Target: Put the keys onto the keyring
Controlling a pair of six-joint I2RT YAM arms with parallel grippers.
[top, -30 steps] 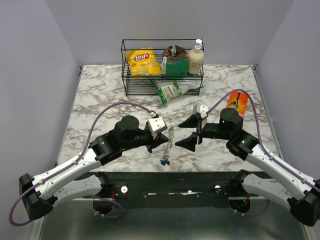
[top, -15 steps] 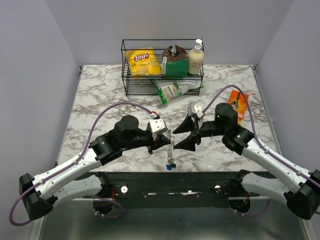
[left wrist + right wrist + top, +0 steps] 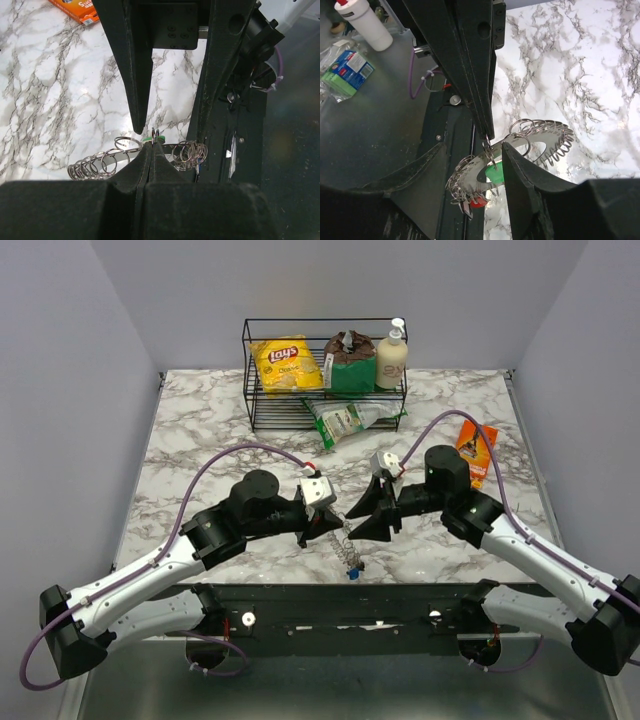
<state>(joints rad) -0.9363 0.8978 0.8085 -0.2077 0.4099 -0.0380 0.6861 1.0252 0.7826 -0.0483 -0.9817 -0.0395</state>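
My left gripper is shut on the keyring, a silvery loop edged with many small wire rings, and holds it off the table. It also shows in the left wrist view and the right wrist view. The green key sits right at the left fingertips. The red key hangs at the loop's low end, and a blue key shows there too. My right gripper is open, with its fingers on either side of the loop.
A wire basket at the back holds a Lays chip bag, a green packet and a lotion bottle. A snack pouch lies in front of it. An orange box lies behind the right arm.
My right gripper has moved slightly toward the front and now straddles the keyring. The keyring's hanging end has swung right in the left gripper's hold.
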